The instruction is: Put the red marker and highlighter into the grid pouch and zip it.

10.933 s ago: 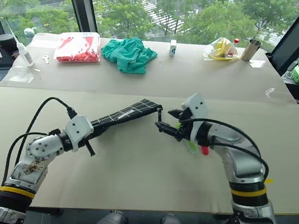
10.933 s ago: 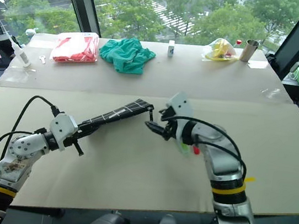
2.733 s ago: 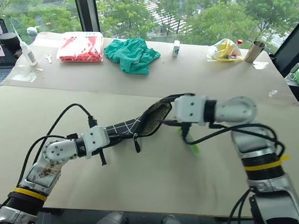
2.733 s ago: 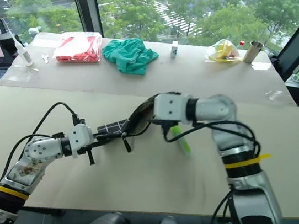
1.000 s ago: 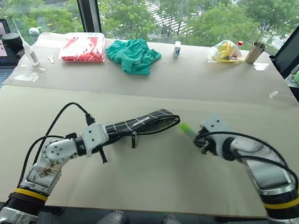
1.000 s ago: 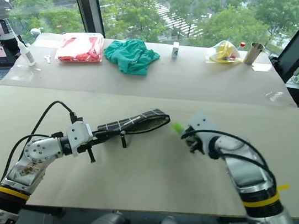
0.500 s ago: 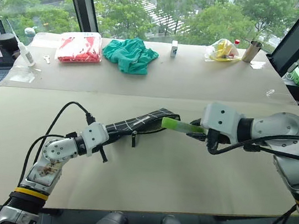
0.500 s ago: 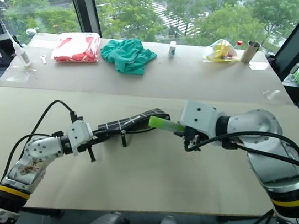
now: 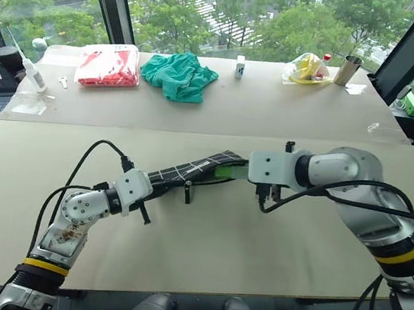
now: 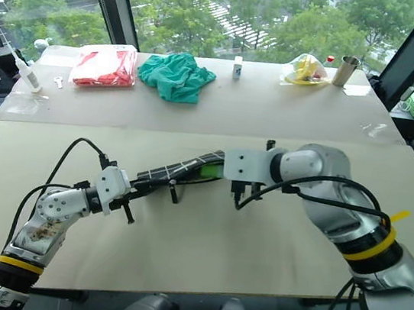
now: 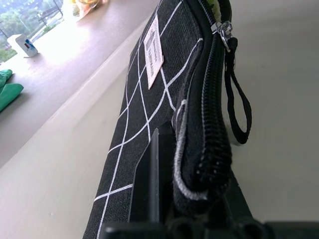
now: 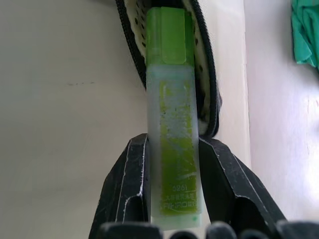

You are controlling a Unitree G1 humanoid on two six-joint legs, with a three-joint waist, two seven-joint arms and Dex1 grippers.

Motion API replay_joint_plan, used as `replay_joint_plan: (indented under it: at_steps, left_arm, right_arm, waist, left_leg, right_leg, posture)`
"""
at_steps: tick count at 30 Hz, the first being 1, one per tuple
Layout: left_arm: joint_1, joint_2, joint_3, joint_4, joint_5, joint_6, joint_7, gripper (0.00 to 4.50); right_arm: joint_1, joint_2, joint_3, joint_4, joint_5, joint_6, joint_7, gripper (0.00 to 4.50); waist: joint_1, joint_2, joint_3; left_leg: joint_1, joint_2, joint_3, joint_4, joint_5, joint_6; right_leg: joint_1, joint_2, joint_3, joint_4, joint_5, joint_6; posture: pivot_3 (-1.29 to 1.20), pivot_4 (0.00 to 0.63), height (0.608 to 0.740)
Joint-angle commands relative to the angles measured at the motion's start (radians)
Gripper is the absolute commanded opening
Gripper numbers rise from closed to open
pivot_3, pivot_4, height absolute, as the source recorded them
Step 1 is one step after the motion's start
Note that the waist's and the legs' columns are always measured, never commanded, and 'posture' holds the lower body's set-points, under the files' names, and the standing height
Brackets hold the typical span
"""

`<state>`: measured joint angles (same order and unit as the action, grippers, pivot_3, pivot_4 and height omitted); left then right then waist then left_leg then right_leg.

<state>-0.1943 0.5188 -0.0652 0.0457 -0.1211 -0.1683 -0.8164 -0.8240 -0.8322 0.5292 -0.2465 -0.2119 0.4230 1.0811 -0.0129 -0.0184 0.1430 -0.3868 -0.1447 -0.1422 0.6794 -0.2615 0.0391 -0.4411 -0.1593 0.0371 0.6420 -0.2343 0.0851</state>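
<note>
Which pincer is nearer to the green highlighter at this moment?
Right. The right pincer grips the highlighter itself; the left pincer clamps the far end of the grid pouch.

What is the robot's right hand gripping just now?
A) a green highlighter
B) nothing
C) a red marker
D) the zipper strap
A: the right wrist view shows the highlighter clamped between the right gripper jaws, its capped end at the open mouth of the pouch.
</note>
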Motion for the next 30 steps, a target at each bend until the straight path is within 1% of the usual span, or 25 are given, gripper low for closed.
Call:
replay_joint_plan:
  at_steps: [1,5,8,12,16,18,19,22,23,26,30]
  left_arm:
    - [-0.016,0.001,-0.003,-0.003,-0.003,-0.017,-0.007,0.0]
    - [-0.032,-0.004,-0.011,0.012,-0.001,-0.022,-0.013,0.0]
    - [-0.039,-0.006,-0.014,0.018,-0.001,-0.023,-0.013,0.0]
    - [-0.038,-0.003,-0.013,0.019,-0.001,-0.028,-0.015,0.0]
    - [-0.037,-0.001,-0.011,0.018,-0.001,-0.03,-0.014,0.0]
    - [-0.036,0.0,-0.009,0.017,-0.001,-0.03,-0.012,0.0]
    - [-0.035,0.0,-0.008,0.015,-0.001,-0.03,-0.011,0.0]
    - [-0.029,0.002,-0.005,0.01,-0.003,-0.029,-0.01,0.0]
    - [-0.025,0.003,-0.005,0.009,-0.003,-0.029,-0.011,0.0]
    - [-0.022,0.004,-0.005,0.007,-0.004,-0.028,-0.01,0.0]
    - [-0.023,0.003,-0.003,0.01,-0.007,-0.026,-0.008,0.0]
  right_arm:
    - [-0.063,0.045,0.054,0.003,-0.093,-0.085,0.022,1.0]
    - [-0.108,0.123,0.113,0.07,-0.181,-0.181,0.008,1.0]
    - [-0.132,0.174,0.134,0.121,-0.238,-0.272,-0.016,1.0]
    - [-0.158,0.266,0.179,0.239,-0.334,-0.417,-0.111,1.0]
    - [-0.133,0.307,0.19,0.316,-0.351,-0.537,-0.136,1.0]
    - [-0.113,0.345,0.161,0.354,-0.309,-0.52,-0.127,2.01]
    - [-0.106,0.349,0.138,0.364,-0.285,-0.497,-0.106,2.22]
    - [-0.107,0.377,0.054,0.378,-0.241,-0.389,-0.092,3.29]
    - [-0.107,0.369,0.017,0.368,-0.193,-0.353,-0.056,3.63]
    - [-0.109,0.349,-0.101,0.319,-0.05,-0.237,0.032,3.63]
    - [-0.095,0.269,-0.273,0.244,0.161,-0.136,0.134,3.63]
  waist:
    - [0.0,0.0,0.0]
    - [0.0,0.0,0.0]
    - [-0.001,0.0,0.0]
    - [-0.001,0.0,0.0]
    - [-0.003,0.0,0.0]
    - [-0.003,0.0,0.0]
    - [-0.004,0.0,0.0]
    - [-0.006,0.0,0.0]
    - [-0.005,0.0,0.0]
    - [-0.004,0.0,0.0]
    - [-0.001,0.0,0.0]
  left_leg:
    - [0.0,0.0,0.0,0.0,0.0,0.0]
    - [0.0,0.0,0.001,0.0,0.0,0.0]
    - [0.0,0.0,0.001,0.0,0.0,0.0]
    - [0.001,0.001,0.001,0.0,0.0,-0.001]
    - [0.001,0.001,0.001,0.0,0.0,-0.001]
    - [0.001,0.001,0.001,0.0,0.0,-0.001]
    - [0.002,0.002,0.001,0.0,0.0,-0.002]
    - [0.003,0.004,0.001,0.0,-0.001,-0.003]
    - [0.002,0.004,0.001,0.0,-0.001,-0.003]
    - [0.003,0.004,0.001,0.0,-0.001,-0.003]
    - [0.002,0.004,0.001,0.0,-0.001,-0.003]
  right_leg:
    - [0.0,0.0,0.0,0.0,0.0,0.0]
    - [0.0,0.0,0.0,0.0,0.0,0.0]
    - [0.0,0.0,-0.001,0.0,0.001,-0.001]
    - [-0.001,0.001,-0.001,0.001,0.001,-0.001]
    - [-0.002,0.002,-0.001,0.002,0.001,-0.001]
    - [-0.002,0.002,-0.001,0.001,0.001,-0.001]
    - [-0.001,0.003,-0.001,0.001,0.001,-0.001]
    - [-0.001,0.005,0.0,0.001,0.002,-0.002]
    - [-0.002,0.005,0.0,0.002,0.002,-0.002]
    - [-0.001,0.005,0.0,0.001,0.002,-0.003]
    - [-0.001,0.005,0.0,0.0,0.002,-0.003]
  posture:
    - [0.0,0.15,0.74]
    - [0.0,0.15,0.74]
    - [0.0,0.15,0.74]
    - [0.0,0.15,0.74]
    - [0.0,0.15,0.74]
    - [0.0,0.15,0.74]
    - [0.0,0.15,0.74]
    - [0.0,0.15,0.74]
    - [0.0,0.15,0.74]
    - [0.0,0.15,0.74]
    - [0.0,0.15,0.74]
